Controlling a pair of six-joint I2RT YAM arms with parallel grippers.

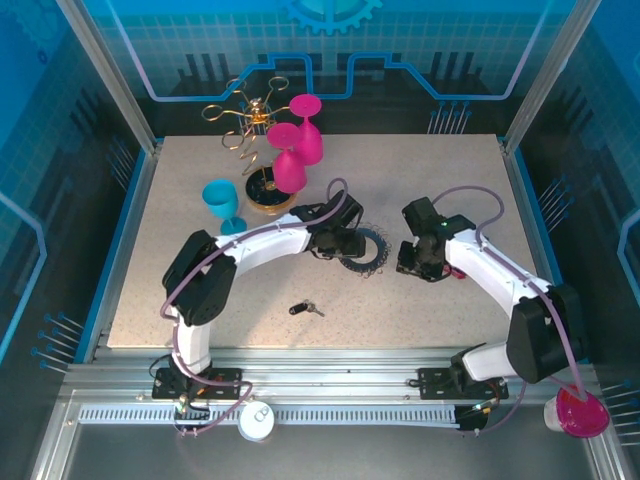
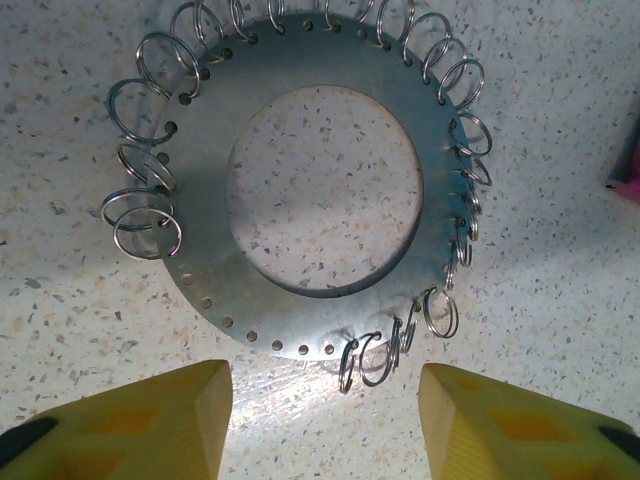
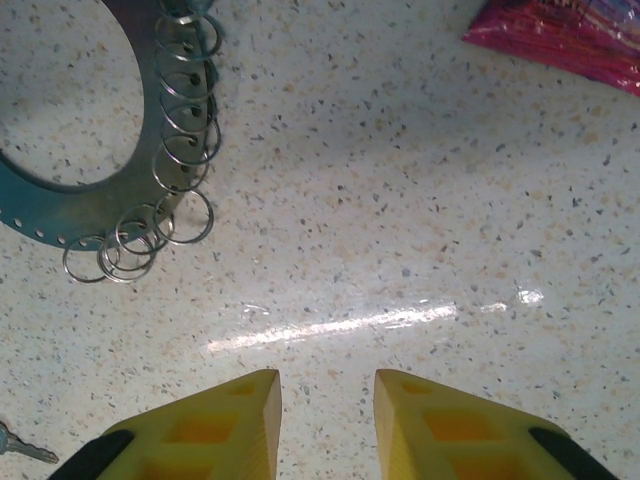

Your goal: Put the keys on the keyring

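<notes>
The keyring (image 1: 365, 252) lies flat mid-table, a dark disc with a wide hole and small silvery links along its rim (image 2: 200, 260) (image 3: 110, 200). My left gripper (image 2: 325, 415) hovers just short of its near edge, open, nothing between the yellow fingers (image 2: 170, 415). My right gripper (image 3: 327, 420) is open over bare tabletop to the ring's right, its fingers (image 3: 440, 425) apart. The keys (image 1: 306, 308), a black head with short metal blades, lie alone on the table nearer the front; a blade tip shows as the keys (image 3: 25, 448) at the right wrist view's lower left.
A gold wire rack (image 1: 258, 130) on a round black base stands at the back left with pink goblets (image 1: 292, 160) hung on it. A cyan goblet (image 1: 222, 205) stands beside it. A white tub with a pink top (image 1: 580, 412) sits off the table's front right. Blue rails edge the table.
</notes>
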